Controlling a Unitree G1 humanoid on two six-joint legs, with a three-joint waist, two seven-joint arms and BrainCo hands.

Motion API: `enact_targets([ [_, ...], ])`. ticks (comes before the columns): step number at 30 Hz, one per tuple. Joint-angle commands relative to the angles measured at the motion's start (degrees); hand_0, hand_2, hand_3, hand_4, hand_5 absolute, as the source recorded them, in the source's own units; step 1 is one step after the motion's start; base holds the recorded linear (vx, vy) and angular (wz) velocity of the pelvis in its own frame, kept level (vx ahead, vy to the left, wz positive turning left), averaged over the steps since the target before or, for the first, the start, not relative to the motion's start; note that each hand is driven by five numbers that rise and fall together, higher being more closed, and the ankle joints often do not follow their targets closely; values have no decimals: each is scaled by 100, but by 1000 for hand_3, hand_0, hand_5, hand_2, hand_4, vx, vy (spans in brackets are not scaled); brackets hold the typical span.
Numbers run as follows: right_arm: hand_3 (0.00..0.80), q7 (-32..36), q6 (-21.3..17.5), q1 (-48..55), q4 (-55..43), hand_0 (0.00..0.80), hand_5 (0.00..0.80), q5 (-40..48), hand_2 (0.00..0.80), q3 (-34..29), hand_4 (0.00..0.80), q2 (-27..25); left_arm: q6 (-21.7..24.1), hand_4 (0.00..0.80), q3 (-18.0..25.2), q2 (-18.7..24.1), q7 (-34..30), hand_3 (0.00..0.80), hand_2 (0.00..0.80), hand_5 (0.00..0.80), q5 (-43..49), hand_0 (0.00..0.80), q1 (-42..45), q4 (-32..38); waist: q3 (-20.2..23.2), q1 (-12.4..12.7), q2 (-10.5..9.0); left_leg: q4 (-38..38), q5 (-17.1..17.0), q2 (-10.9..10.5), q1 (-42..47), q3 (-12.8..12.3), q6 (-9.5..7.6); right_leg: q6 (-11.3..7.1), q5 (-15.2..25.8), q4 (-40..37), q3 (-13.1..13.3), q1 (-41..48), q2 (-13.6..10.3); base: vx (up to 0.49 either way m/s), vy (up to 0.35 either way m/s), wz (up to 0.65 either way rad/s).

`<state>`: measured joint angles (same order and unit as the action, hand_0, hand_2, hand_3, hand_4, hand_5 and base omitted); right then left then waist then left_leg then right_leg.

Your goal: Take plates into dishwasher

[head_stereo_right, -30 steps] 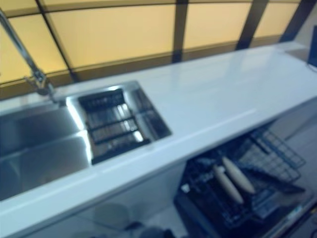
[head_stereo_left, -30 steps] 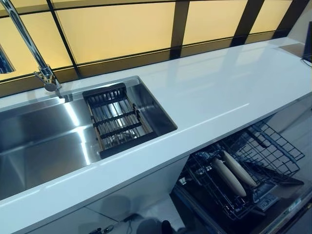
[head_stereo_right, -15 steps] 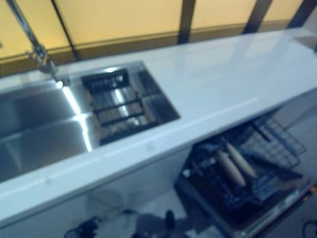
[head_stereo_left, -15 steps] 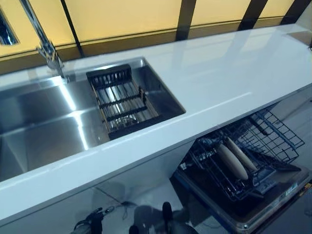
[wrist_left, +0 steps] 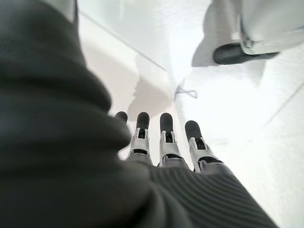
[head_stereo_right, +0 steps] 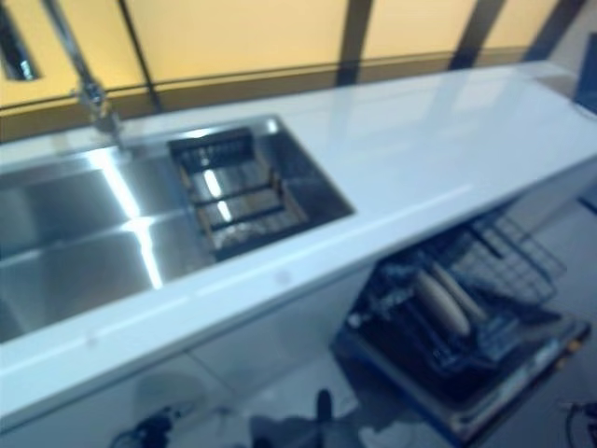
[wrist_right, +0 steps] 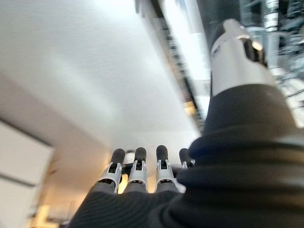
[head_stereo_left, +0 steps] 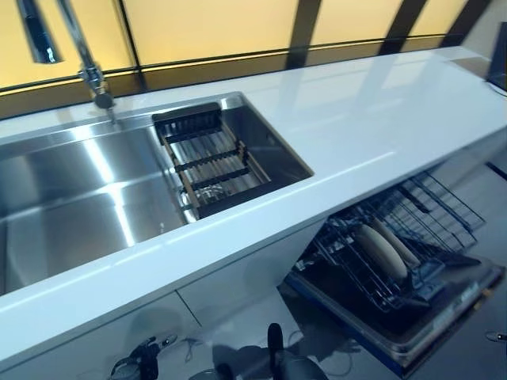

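The left hand (wrist_left: 161, 142) hung low with its fingers straight and apart, holding nothing, only pale floor past them. The right hand (wrist_right: 137, 173) hung the same way, fingers extended and empty, the thumb standing apart beside the dark cover.

The left hand showed at the bottom edge of the head views. Those views had swung over the last second: the whole scene slid, so the camera moved, not the things. The stainless steel sink (head_stereo_left: 71, 198) sat further into view, and the open dishwasher (head_stereo_left: 412, 317) below the white glossy surface (head_stereo_left: 372, 119) showed more of its door and front edge.

Two pale round plates (head_stereo_left: 386, 249) stood on edge, side by side, in the dark wire lower rack (head_stereo_left: 444, 214) of the dishwasher, which was pulled out. The black slatted drying rack (head_stereo_left: 210, 158) in the sink held no plate that could be made out, and none lay on the surface.

Judged from this, the loading looked finished or close to it: both hands were free and no further plate was visible to fetch. The camera's turn suggested a check of the sink area.
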<state>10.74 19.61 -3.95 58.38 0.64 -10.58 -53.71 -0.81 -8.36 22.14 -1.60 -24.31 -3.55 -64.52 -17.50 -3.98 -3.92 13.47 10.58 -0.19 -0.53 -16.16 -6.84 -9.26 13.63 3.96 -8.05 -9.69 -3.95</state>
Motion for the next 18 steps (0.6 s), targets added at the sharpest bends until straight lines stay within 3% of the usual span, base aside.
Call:
enact_targets([
  [1,0,-84,95,-106,-159,0,0,-177,0,229,0,13,-147,0,72,252,18,0,0,0,66,0,77,38,247,44,187,-1441,-409,-156,626,388,-20,338,-605,1203,-69,-6,-122,-103,-3,-33],
  [4,0,144,-79,-295,352,0,0,-329,0,408,0,264,-127,0,224,285,-75,0,0,0,-90,0,0,-208,455,185,221,-1355,-298,-90,363,431,-38,456,-940,1413,-199,795,-415,-107,-97,-31],
  [7,0,109,-83,-567,782,0,0,-156,0,686,0,476,-58,0,333,299,-49,0,0,0,-229,0,-94,-404,637,392,111,-1289,-279,-150,110,593,-63,414,-687,1407,-275,1349,-741,-178,-242,-22],
  [10,0,143,92,-927,859,0,0,-39,0,920,0,656,-101,0,501,409,10,0,0,0,-437,0,-173,-195,639,619,0,-1146,-324,-49,-230,609,9,367,-609,750,-423,1588,-930,-348,-396,-48],
  [11,0,49,150,-1116,858,0,0,199,0,1049,0,768,-153,0,505,553,-4,0,0,0,-566,0,-318,-65,509,665,-75,-819,-299,77,-652,613,84,360,-807,716,-342,1466,-817,-510,-520,-33],
  [13,0,-179,261,-1305,758,0,0,608,0,1203,0,880,-247,0,515,718,51,0,0,0,-752,0,-523,177,371,768,-173,-523,-432,249,-1161,603,248,441,-1098,601,-600,1512,-708,-478,-507,5],
  [18,0,-326,341,-1331,460,0,0,1194,0,1138,0,1111,-295,0,594,666,13,0,0,0,-1082,0,-699,470,145,777,-228,-665,-915,331,-1500,837,515,551,-1946,350,-772,1620,-269,-409,-481,1],
])
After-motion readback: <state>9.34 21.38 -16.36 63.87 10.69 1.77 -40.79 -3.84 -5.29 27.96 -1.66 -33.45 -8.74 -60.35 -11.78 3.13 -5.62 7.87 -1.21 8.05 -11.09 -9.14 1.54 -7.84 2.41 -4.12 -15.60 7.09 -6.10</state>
